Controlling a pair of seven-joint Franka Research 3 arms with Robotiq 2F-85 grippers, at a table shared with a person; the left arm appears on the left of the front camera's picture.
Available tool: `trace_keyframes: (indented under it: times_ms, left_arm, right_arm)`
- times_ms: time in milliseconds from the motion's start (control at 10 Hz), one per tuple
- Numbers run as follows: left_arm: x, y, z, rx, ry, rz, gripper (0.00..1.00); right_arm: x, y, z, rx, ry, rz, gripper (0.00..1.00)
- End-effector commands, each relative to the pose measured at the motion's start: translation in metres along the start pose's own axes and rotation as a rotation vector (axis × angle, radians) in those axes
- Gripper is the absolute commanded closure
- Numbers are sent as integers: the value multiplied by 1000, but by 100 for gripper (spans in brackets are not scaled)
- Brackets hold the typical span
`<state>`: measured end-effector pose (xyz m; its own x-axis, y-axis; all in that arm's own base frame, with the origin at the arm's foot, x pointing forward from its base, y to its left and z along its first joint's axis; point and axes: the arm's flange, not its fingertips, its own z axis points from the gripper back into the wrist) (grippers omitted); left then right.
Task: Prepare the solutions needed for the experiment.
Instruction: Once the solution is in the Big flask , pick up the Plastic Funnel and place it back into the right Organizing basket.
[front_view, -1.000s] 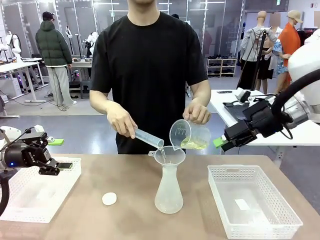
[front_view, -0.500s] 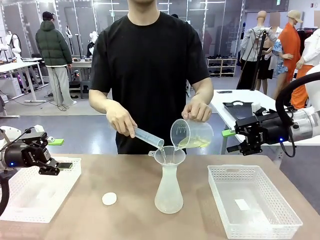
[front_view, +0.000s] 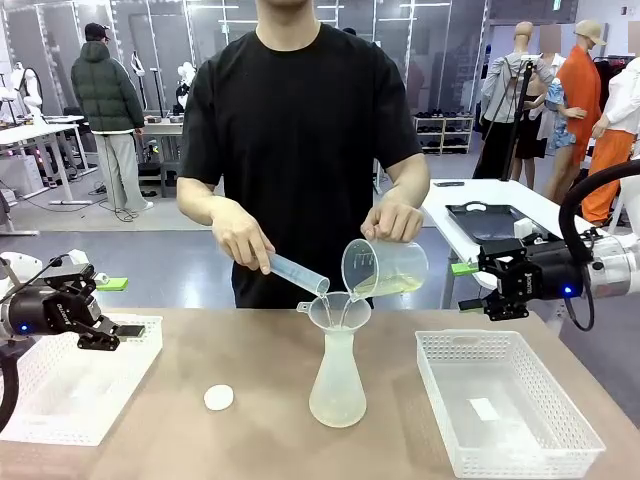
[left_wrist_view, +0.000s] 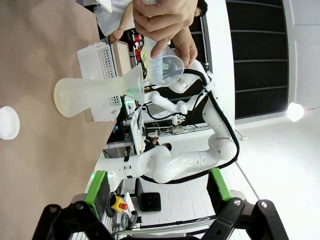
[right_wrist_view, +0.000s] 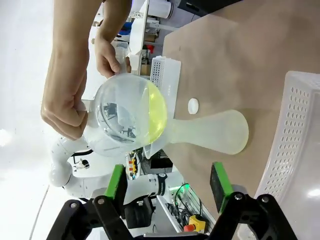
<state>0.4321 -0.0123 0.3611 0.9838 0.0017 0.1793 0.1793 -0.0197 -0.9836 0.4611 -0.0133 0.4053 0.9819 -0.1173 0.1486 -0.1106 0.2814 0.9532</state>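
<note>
Right gripper (front_view: 467, 287) swung rightward; brown table (front_view: 200, 350) bears flask (front_view: 337, 385), white cap (front_view: 218, 397).

The flask (front_view: 337, 385) and funnel (front_view: 338, 310) block mid-table; the tabletop (front_view: 270, 350) beside them lies bare except a white cap (front_view: 218, 397).

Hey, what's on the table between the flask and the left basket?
A small white round cap lies between the flask and the basket; the front view shows it.
</note>
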Motion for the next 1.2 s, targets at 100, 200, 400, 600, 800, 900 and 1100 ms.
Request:
trace_keyframes:
  times_ms: [100, 200, 400, 600, 800, 900, 1100]
  left_arm:
    - [-1, -2, -2, -2, -15, -4, 0]
    - [-1, -2, -2, -2, -15, -4, 0]
    - [-1, -2, -2, -2, -15, -4, 0]
    - [-1, -2, -2, -2, -15, -4, 0]
    - [-1, -2, -2, -2, -15, -4, 0]
    - [-1, -2, -2, -2, -15, -4, 0]
    - [-1, -2, -2, -2, -15, -4, 0]
  right_arm:
    - [-1, -2, 4, 35, 28, -27, 15]
    - [-1, -4, 6, 41, 30, -28, 15]
    - [-3, -6, 5, 45, 33, -50, 15]
    - [-4, 1, -5, 22, 82, -11, 15]
    - [-4, -7, 3, 41, 26, -26, 15]
    - [-4, -7, 3, 41, 26, -26, 15]
    - [-4, -7, 3, 41, 26, -26, 15]
